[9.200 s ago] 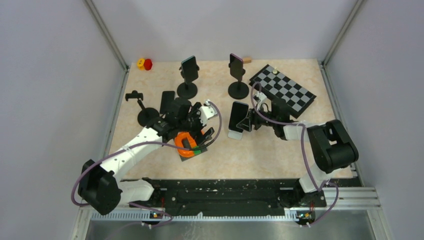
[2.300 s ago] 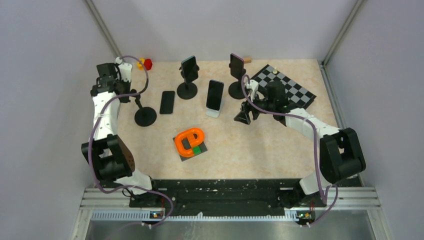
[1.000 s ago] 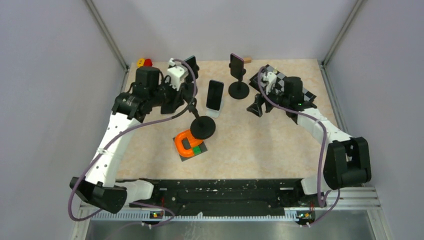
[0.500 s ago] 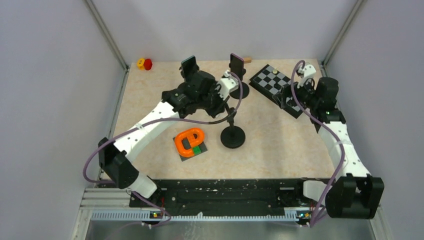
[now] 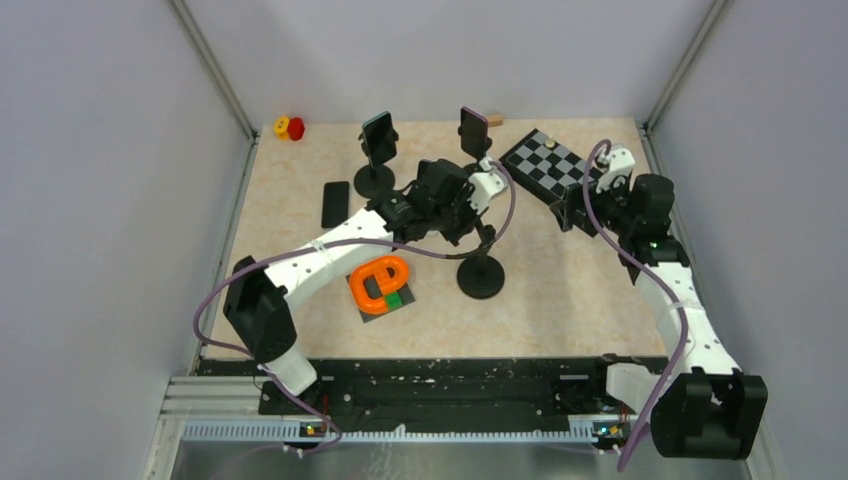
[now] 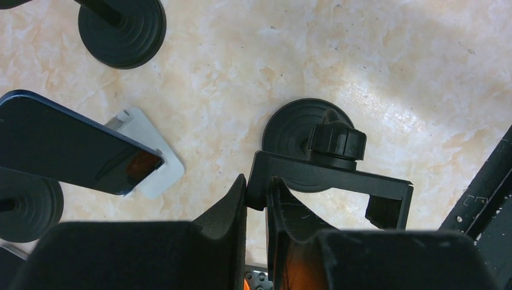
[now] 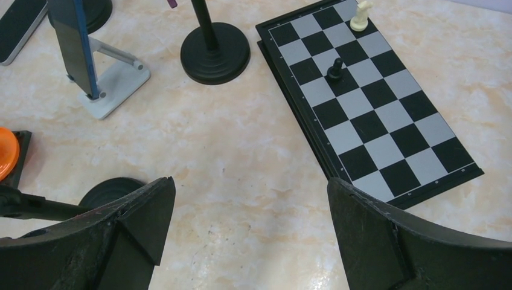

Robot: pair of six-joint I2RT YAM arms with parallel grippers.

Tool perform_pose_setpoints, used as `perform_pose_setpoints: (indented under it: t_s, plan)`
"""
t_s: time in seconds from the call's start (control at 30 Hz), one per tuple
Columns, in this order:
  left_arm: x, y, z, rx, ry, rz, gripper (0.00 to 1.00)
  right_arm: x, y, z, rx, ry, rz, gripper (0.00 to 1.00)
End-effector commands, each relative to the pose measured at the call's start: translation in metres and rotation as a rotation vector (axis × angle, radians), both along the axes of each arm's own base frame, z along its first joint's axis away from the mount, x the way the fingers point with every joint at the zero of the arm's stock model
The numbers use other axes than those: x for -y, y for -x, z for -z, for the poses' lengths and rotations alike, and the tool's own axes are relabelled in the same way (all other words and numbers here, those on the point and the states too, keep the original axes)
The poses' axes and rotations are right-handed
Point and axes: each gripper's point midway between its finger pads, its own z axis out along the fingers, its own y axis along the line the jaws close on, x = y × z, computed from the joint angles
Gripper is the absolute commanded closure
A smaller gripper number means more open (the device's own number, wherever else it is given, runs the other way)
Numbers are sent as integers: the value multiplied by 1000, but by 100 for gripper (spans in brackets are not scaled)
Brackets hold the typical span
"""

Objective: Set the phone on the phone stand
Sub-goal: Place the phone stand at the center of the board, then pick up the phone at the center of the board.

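top external view: left gripper [image 6: 256,183] clamped on the bracket of the empty phone stand [image 5: 481,276] at mid-table; the loose phone [image 5: 335,203] lies flat to the far left, well apart, long axis near-to-far. right gripper [image 5: 568,207], spread wide and empty, is farther off.

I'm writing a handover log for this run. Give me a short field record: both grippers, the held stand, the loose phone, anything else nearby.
left gripper: shut on the clamp of the empty stand
empty stand: roughly upright, no phone in its clamp
right gripper: open, holding nothing, near the chessboard
loose phone: flat on the table, left of the left gripper
white stand: carries a second phone
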Motion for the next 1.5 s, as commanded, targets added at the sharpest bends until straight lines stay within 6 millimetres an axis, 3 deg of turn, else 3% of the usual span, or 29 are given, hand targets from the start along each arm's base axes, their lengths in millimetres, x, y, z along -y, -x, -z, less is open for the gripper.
perform_pose_setpoints:
  t_s: [0.0, 0.1, 0.43, 0.63, 0.93, 1.07, 1.2, 1.3, 1.47]
  plan:
    - [22, -7, -24, 81, 101, -25, 93, -6, -3, -6, 14, -25, -29, 1]
    - [24, -2, -19, 60, 97, -22, 78, -5, -2, -7, 26, -24, -25, 1]
    - [13, 6, -26, 83, 95, -18, 2, -9, 3, -9, 51, -19, -55, 1]
    - [-13, 17, -23, 149, 43, 9, 1, -8, 4, -11, 65, -11, -54, 1]
    - [-76, 28, -25, 237, 17, -53, 1, -7, 5, -12, 99, 8, -55, 1]
    - [-115, 11, -29, 161, 80, -170, 1, -9, 7, -16, 131, 11, -67, 1]
    - [-169, -17, -28, 83, 147, -345, 1, -11, 12, -23, 168, 6, -81, 1]
    - [-211, -36, -17, 49, 132, -487, 1, -9, 12, -28, 162, -22, -47, 1]
    - [-256, -64, 4, -27, 158, -659, 1, -11, 9, -26, 94, -40, -54, 1]
